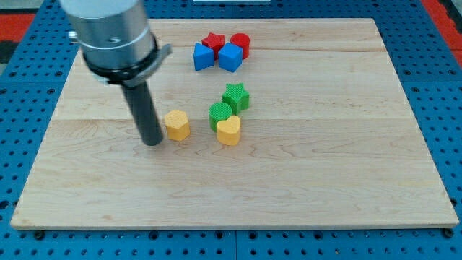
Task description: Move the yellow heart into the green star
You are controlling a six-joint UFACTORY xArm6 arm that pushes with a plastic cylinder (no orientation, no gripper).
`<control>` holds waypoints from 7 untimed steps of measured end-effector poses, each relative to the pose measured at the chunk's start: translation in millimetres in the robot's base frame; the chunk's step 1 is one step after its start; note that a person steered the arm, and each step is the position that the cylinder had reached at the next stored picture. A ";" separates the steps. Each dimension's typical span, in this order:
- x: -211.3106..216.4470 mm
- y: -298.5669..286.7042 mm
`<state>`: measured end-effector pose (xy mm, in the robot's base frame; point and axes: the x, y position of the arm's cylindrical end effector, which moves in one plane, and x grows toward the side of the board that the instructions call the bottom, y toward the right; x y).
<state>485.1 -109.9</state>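
Note:
The yellow heart point(229, 131) lies near the board's middle, touching the lower right side of a green round block point(219, 113). The green star point(235, 96) sits just above them, touching the green round block. My tip point(152, 142) rests on the board to the left of a yellow hexagon block point(177, 125), close beside it. The tip is about a hundred pixels left of the yellow heart, with the hexagon between them.
A red star point(213, 41), a red round block point(240, 45), a blue block point(203, 56) and a blue cube point(230, 57) cluster near the view's top. The wooden board point(325, 166) lies on a blue pegboard surface.

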 end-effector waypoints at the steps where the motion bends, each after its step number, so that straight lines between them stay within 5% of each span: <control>1: -33.2 33.4; 2: -51.9 52.5; 3: -3.6 1.5; 4: 39.2 30.8; 5: 22.8 87.3; 6: -31.2 100.2; 7: -32.4 99.0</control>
<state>452.7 -10.9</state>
